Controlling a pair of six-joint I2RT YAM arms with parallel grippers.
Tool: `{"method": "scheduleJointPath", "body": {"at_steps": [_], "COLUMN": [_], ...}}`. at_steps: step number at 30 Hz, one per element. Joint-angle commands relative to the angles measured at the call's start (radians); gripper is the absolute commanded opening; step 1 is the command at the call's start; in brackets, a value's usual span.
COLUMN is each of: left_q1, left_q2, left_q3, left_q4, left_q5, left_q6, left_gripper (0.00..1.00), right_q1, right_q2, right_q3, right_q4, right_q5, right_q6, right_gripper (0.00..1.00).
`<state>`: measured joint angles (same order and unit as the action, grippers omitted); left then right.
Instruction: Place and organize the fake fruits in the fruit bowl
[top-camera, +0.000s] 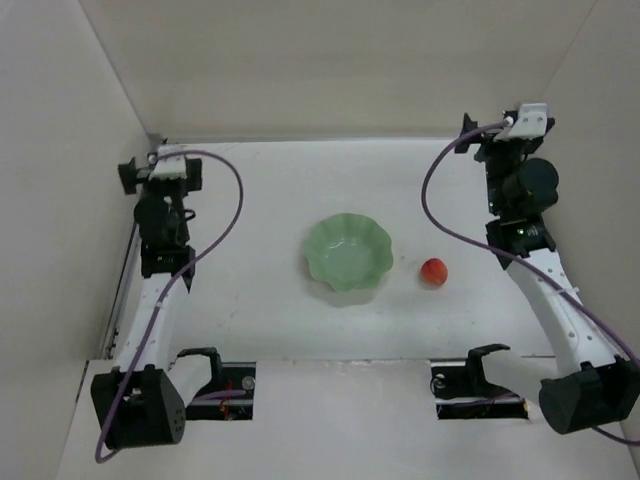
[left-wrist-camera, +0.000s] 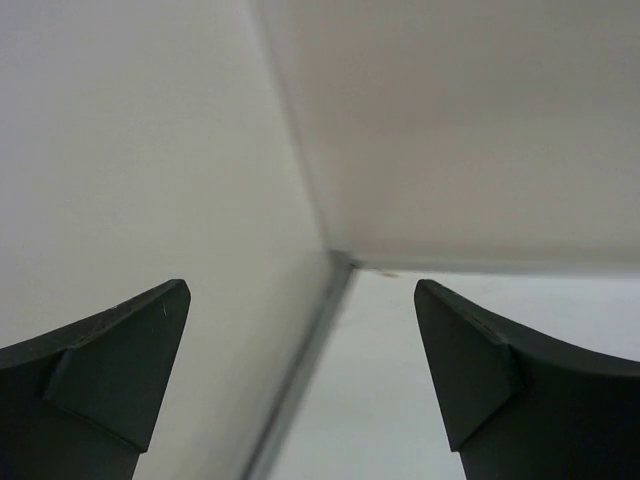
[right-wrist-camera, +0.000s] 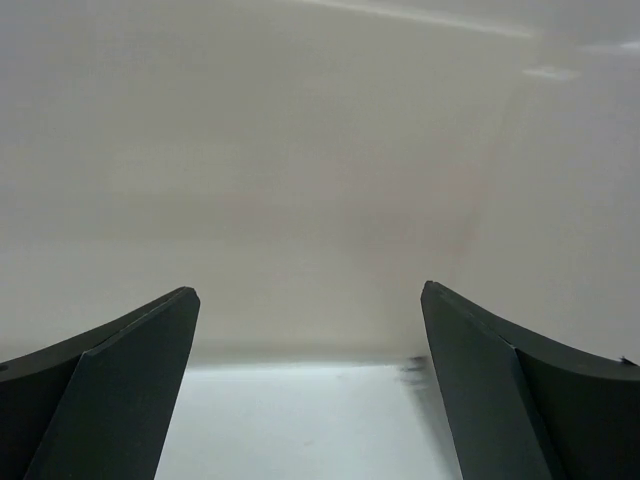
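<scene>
Your peach sits on the worktop, near the green bowl.
Your left end effector and right end effector are both wide open, holding nothing.

Setting: robotics lab test cell. White counter boxed in by plain pale walls at the back and both sides. Left arm and right arm bolted at the near edge, purple cables looped to the wrists. Staged props on the counter: fruit bowl, fake fruit.
</scene>
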<state>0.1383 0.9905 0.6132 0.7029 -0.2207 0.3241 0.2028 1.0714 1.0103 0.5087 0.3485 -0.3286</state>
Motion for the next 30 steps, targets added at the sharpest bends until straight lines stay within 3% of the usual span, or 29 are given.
{"method": "scheduleJointPath", "body": {"at_steps": [1, 3, 4, 7, 15, 22, 30], "left_q1": [-0.154, -0.231, -0.261, -0.376, -0.487, -0.495, -0.467], "left_q2": [0.065, 0.135, 0.163, 0.244, 0.289, 0.26, 0.235], "left_q3": [0.277, 0.447, 0.495, 0.576, 0.445, 0.358, 0.333], "left_q4": [-0.594, -0.889, -0.977, -1.152, -1.051, -0.987, -0.965], "left_q5": [0.099, 0.269, 0.338, 0.532, 0.538, 0.505, 0.474], "left_q6": [-0.093, -0.175, -0.2, -0.281, -0.416, -0.458, -0.462], "left_gripper": [1.0, 1.0, 1.0, 1.0, 1.0, 1.0, 1.0], "right_q1": [-0.091, -0.16, -0.171, -0.139, 0.017, -0.01, -0.01], "right_q2": [0.047, 0.064, 0.053, -0.045, -0.09, 0.034, 0.215], "right_q3": [0.138, 0.142, 0.114, -0.027, -0.304, -0.374, -0.415], "right_q4": [-0.603, -0.705, -0.741, -0.824, -0.862, -0.773, -0.658], "right_q5": [-0.463, -0.674, -0.706, -0.608, -0.421, -0.266, -0.276], "right_q6": [0.45, 0.6, 0.627, 0.645, 0.733, 0.793, 0.847], "right_gripper": [1.0, 1.0, 1.0, 1.0, 1.0, 1.0, 1.0]}}
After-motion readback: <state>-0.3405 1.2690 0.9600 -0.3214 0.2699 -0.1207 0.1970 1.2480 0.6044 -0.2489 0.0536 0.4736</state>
